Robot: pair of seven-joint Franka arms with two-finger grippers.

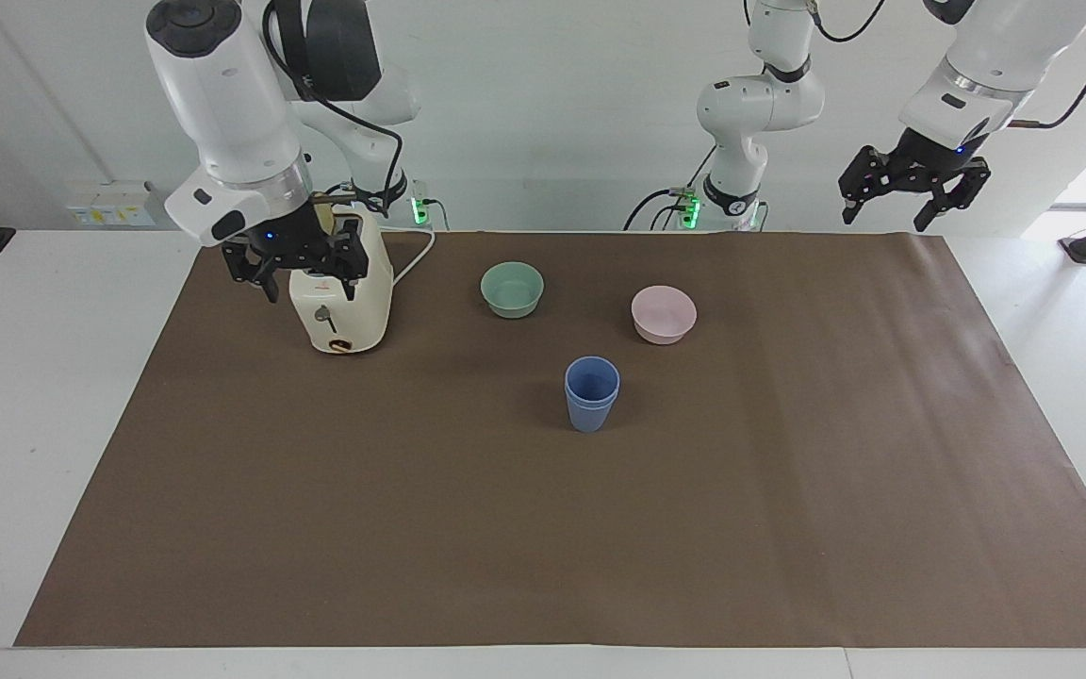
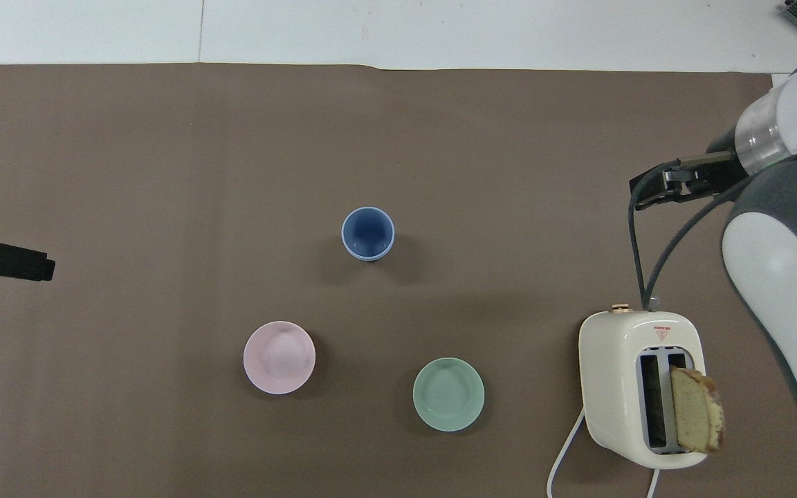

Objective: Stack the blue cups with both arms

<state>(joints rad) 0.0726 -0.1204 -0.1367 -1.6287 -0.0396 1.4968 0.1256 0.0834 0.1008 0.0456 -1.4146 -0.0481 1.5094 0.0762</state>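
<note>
Both grippers gape wide, holding nothing: the right gripper (image 1: pixel 296 267) hangs by the toaster (image 1: pixel 340 306), the left gripper (image 1: pixel 913 191) over the mat's (image 1: pixel 543 528) end. The cups (image 1: pixel 591 393) stand nested mid-mat, farther than the bowls (image 1: pixel 664 314)

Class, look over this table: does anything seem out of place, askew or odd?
One thing: the slice of bread leans out of the toaster, tilted toward the right arm's end of the table. The blue cups stand upright, nested; the green bowl and pink bowl sit level.
</note>
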